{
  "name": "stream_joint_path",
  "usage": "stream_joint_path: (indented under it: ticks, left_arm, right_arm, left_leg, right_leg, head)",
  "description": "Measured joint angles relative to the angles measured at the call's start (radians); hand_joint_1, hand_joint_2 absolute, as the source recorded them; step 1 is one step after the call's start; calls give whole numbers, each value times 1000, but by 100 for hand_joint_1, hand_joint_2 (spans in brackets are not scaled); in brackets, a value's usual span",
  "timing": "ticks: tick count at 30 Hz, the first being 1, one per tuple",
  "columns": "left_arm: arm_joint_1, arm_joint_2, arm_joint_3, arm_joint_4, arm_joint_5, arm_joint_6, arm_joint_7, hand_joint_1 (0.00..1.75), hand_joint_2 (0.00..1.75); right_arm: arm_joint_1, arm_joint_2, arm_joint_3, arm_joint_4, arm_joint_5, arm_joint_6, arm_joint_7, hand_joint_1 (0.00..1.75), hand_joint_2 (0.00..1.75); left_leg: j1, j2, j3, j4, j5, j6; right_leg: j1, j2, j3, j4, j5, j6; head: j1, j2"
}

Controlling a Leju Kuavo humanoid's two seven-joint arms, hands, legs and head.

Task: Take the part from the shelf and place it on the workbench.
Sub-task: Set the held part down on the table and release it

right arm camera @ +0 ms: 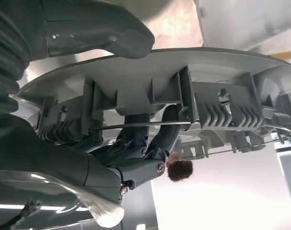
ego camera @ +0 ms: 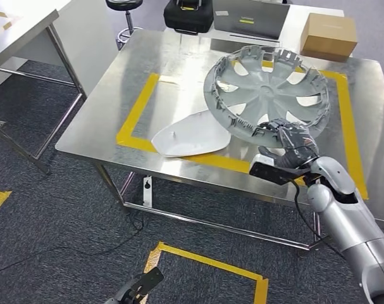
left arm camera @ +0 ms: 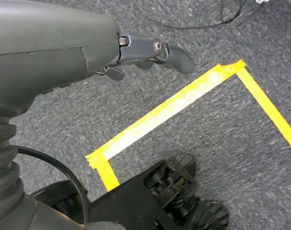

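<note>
A large grey wheel cover [ego camera: 266, 88] lies tilted over the steel workbench [ego camera: 132, 82], inside a yellow tape rectangle [ego camera: 137, 111]. My right hand [ego camera: 288, 142] grips its near rim. In the right wrist view the thumb lies on one face of the wheel cover [right arm camera: 209, 76] and the fingers [right arm camera: 162, 139] curl around the ribbed rim from the other side. The cover does not rest fully on the table. My left hand [left arm camera: 151, 50] hangs over grey carpet with its fingers extended and holds nothing.
A white curved part [ego camera: 192, 134] lies on the bench beside the cover's near-left edge. A cardboard box [ego camera: 329, 36], a grey laptop [ego camera: 250, 17] and a black bag [ego camera: 188, 14] stand at the back. Another table [ego camera: 18, 25] stands at the left. Yellow tape [ego camera: 209, 259] marks the floor.
</note>
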Motion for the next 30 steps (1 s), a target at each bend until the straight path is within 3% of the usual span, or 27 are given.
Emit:
stream_joint_path:
  ticks: [2,3,4,5,7,9,12,14,17,19,20,21,23,25,28,30]
  left_arm:
    - [0,-1,0,0,-2,-1,0,0,175]
    - [1,-1,0,0,-3,-2,0,0,175]
    - [2,-1,0,0,-4,-2,0,0,175]
    - [3,-1,0,0,-4,-3,0,0,175]
    - [3,-2,0,0,-6,-3,0,0,175]
    - [1,-2,0,0,-11,-5,-1,0,175]
    - [0,-2,0,0,-21,-11,2,0,175]
    - [-1,-3,0,0,-24,-13,4,0,175]
    - [-1,-4,1,0,-26,-14,5,0,175]
    - [0,-5,3,0,-27,-14,5,0,175]
    - [1,-5,4,0,-27,-14,5,0,175]
    - [1,-5,6,0,-27,-13,5,0,175]
    - [1,-5,12,0,-25,-10,5,0,175]
    - [2,-5,16,0,-23,-7,9,0,175]
    - [4,-5,24,0,-25,1,15,0,175]
    - [4,-6,29,0,-30,10,17,0,87]
  right_arm:
    - [-34,13,-2,53,-3,1,-1,175,175]
    - [-43,18,-3,73,-3,1,-1,175,175]
    - [-49,22,-3,90,-4,1,-2,175,175]
    - [-54,26,-3,103,-5,1,-2,175,175]
    - [-68,37,-5,132,-13,3,5,175,175]
    - [-101,53,-7,179,-19,9,21,175,175]
    - [-172,85,-8,268,-5,19,69,175,175]
    - [-215,103,-7,321,11,23,108,175,175]
    - [-268,121,-5,383,40,23,155,175,175]
    - [-291,126,-1,417,65,21,182,175,175]
    - [-301,127,1,431,76,22,195,131,131]
    - [-309,127,4,445,84,23,208,87,87]
    - [-323,127,8,465,95,25,228,0,0]
    - [-336,125,10,483,104,23,241,0,0]
    - [-346,119,12,503,118,21,250,0,0]
    - [-349,113,14,511,123,21,249,0,0]
  left_leg:
    - [-2,0,1,0,-1,6]
    - [-2,-1,2,0,-3,7]
    - [-2,-2,4,1,-5,8]
    - [-1,-3,7,2,-7,8]
    - [0,-5,11,8,-15,3]
    - [-4,-5,4,19,-21,-6]
    - [-7,-5,-8,25,-20,-17]
    - [-6,-3,-19,50,-39,-29]
    - [2,-1,-93,214,-113,-47]
    - [5,-1,-135,294,-126,-50]
    - [6,-1,-134,283,-106,-48]
    - [5,-1,-117,238,-72,-43]
    - [0,-1,-64,111,-7,-30]
    - [-5,-1,-32,38,11,-20]
    - [-5,0,-17,10,5,-10]
    - [1,1,-2,-14,11,-3]
  right_leg:
    - [2,2,-67,137,-54,1]
    - [2,2,-98,192,-64,3]
    - [2,2,-116,214,-56,4]
    - [2,2,-114,196,-28,6]
    - [0,0,-69,73,51,8]
    - [0,0,-25,-28,88,5]
    - [1,2,-16,-51,82,-9]
    - [-3,1,-14,-54,82,-20]
    - [-4,1,-11,-55,81,-32]
    - [-3,3,-8,-55,79,-34]
    - [-3,3,-5,-55,78,-34]
    - [-2,3,-1,-55,76,-34]
    - [-1,3,3,-56,72,-31]
    - [-1,4,1,-59,73,-25]
    - [0,5,0,-68,74,-10]
    - [4,6,-18,-29,43,-7]
  head:
    - [0,0]
    - [0,0]
    - [0,0]
    - [0,0]
    - [0,0]
    - [1,0]
    - [-2,0]
    - [-4,0]
    - [-12,0]
    - [-12,0]
    - [-12,0]
    - [-12,0]
    - [-11,0]
    - [-12,0]
    - [-13,0]
    - [-12,0]
